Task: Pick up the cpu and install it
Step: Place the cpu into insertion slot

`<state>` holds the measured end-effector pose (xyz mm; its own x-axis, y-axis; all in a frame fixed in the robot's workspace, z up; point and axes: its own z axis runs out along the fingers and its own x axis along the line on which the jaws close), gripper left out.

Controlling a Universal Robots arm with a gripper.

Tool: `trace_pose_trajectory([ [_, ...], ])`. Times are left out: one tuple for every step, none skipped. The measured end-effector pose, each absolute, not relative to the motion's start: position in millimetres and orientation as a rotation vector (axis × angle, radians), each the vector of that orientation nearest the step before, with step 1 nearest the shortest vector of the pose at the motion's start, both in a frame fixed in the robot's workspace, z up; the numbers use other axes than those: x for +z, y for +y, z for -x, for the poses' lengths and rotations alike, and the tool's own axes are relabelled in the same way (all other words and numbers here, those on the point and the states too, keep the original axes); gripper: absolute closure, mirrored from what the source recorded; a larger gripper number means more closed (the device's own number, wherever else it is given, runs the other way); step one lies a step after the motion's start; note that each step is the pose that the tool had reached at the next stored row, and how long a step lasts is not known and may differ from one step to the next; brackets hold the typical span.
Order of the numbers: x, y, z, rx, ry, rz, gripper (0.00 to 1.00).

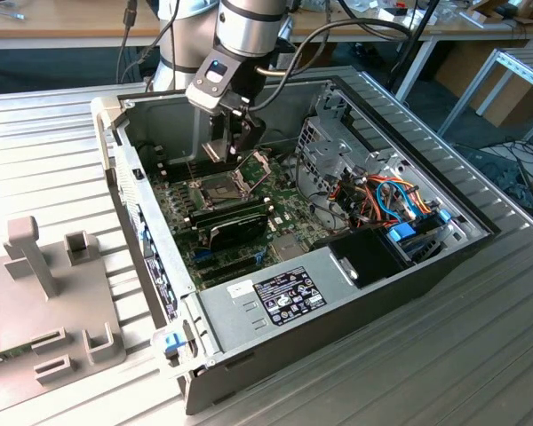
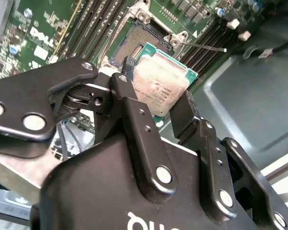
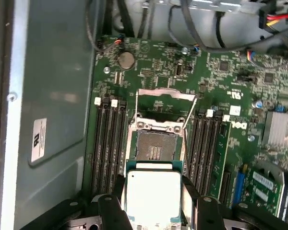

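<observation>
My gripper hangs inside the open computer case, shut on the cpu, a small square chip with a dull silver top and green rim. One black finger presses each side of the chip. In the first wrist view the cpu is held just short of the dark square socket, apart from it. The socket's hinged metal frame is swung open. In the exterior view the socket lies on the green motherboard, below the gripper.
Memory slots flank the socket on both sides. A black card lies in front of the socket, with a power supply nearer still. A drive cage and coloured cables fill the exterior view's right. A grey fixture stands outside the case.
</observation>
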<state>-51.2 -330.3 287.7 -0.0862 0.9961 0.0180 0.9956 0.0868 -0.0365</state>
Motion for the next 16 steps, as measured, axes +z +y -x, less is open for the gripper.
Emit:
trace_pose_trajectory([
  [287.4, -330.3, 51.2, 0.022, -2.246, 2.141, 0.45],
  [287.2, -330.3, 51.2, 0.021, -2.218, 2.171, 0.45],
  [287.0, -330.3, 51.2, 0.020, -2.192, 2.196, 0.45],
  [286.8, -330.3, 51.2, 0.020, -2.174, 2.214, 0.45],
  [286.6, -330.4, 51.2, 0.019, -2.153, 2.234, 0.45],
  [286.5, -330.4, 51.2, 0.019, -2.149, 2.238, 0.45],
  [286.5, -330.3, 51.2, 0.019, -2.149, 2.238, 0.45],
  [286.4, -330.3, 51.2, 0.019, -2.149, 2.238, 0.45],
  [286.3, -330.3, 51.1, 0.018, -2.151, 2.236, 0.45],
  [285.9, -330.3, 51.1, 0.017, -2.156, 2.233, 0.45],
  [285.2, -330.3, 51.1, 0.013, -2.162, 2.230, 0.45],
  [284.8, -330.3, 51.2, 0.011, -2.168, 2.227, 0.45],
  [283.9, -330.3, 51.2, 0.006, -2.177, 2.223, 0.45],
  [283.2, -330.3, 51.2, 0.003, -2.183, 2.220, 0.45],
  [282.7, -330.3, 51.1, 0.001, -2.188, 2.216, 0.45],
  [282.1, -330.3, 51.2, -0.001, -2.197, 2.210, 0.45],
])
